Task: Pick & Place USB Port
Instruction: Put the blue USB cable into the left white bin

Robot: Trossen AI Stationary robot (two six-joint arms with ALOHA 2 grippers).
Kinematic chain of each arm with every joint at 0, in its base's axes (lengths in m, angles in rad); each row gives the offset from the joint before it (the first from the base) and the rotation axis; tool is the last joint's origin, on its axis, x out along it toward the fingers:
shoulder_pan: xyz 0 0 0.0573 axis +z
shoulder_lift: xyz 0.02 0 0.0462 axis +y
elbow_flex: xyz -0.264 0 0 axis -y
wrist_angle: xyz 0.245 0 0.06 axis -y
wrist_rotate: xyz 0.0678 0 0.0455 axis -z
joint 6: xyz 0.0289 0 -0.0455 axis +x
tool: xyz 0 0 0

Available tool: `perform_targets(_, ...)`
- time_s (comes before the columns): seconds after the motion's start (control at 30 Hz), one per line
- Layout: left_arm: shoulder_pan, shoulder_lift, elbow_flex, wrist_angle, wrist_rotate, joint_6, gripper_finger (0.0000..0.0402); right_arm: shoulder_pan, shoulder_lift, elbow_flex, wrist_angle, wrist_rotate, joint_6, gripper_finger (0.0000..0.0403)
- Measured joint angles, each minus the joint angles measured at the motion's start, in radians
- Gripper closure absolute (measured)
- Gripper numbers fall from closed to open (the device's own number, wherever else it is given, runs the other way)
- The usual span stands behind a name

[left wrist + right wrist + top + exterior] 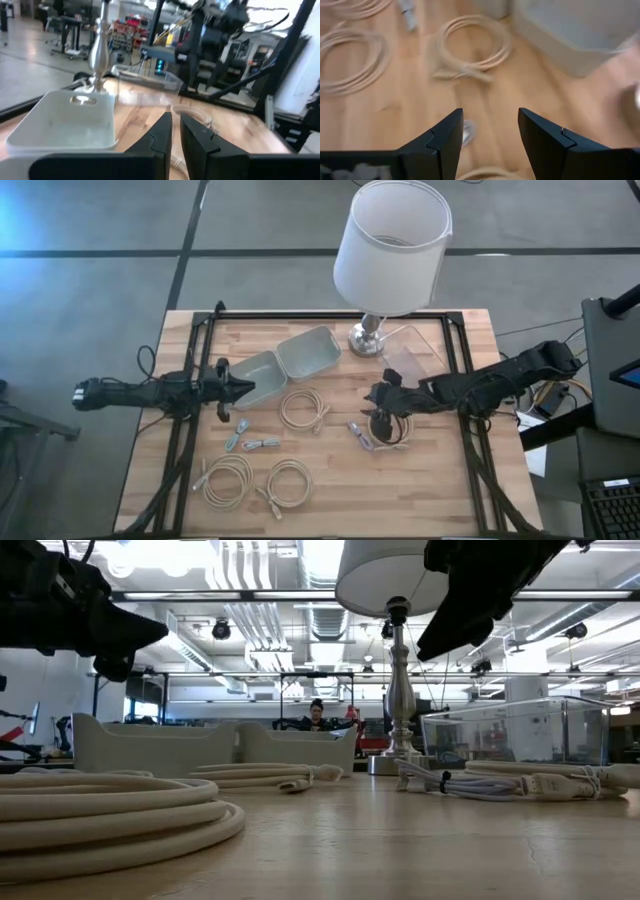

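Note:
Several cream USB cables lie coiled on the wooden table: one coil (303, 408) in the middle, two (228, 478) (290, 480) near the front edge, and one (392, 428) under my right arm. Small tied cable bundles lie between them. My right gripper (373, 394) (487, 120) hovers open above the table, with the end of a small tied cable bundle showing on the wood between its fingers. My left gripper (245, 387) (175, 125) hangs beside the left pale tray (260, 370), its fingers shut to a narrow slit, holding nothing.
A second pale tray (312, 350) sits next to the first. A lamp with a white shade stands on its metal base (368, 338) at the far edge, and a clear plastic box (415, 352) stands to its right. A black frame (460, 380) borders the table.

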Motion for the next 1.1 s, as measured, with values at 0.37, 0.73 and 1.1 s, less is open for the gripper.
perform_targets(0.37, -0.001, 0.032, 0.054, 0.098, 0.135, -0.001, 0.0311, 0.001, 0.023, 0.004, -0.001, -0.125, -0.005, 0.0216)
perform_targets(0.73, -0.001, 0.257, 0.459, -0.435, 0.095, -0.098, 0.0249, 0.001, 0.008, 0.005, -0.005, -0.125, -0.089, 0.0216)
perform_targets(1.1, -0.002, 0.553, 0.764, -0.725, 0.104, -0.144, 0.0254, -0.008, 0.007, 0.009, -0.008, -0.125, -0.152, 0.0216)
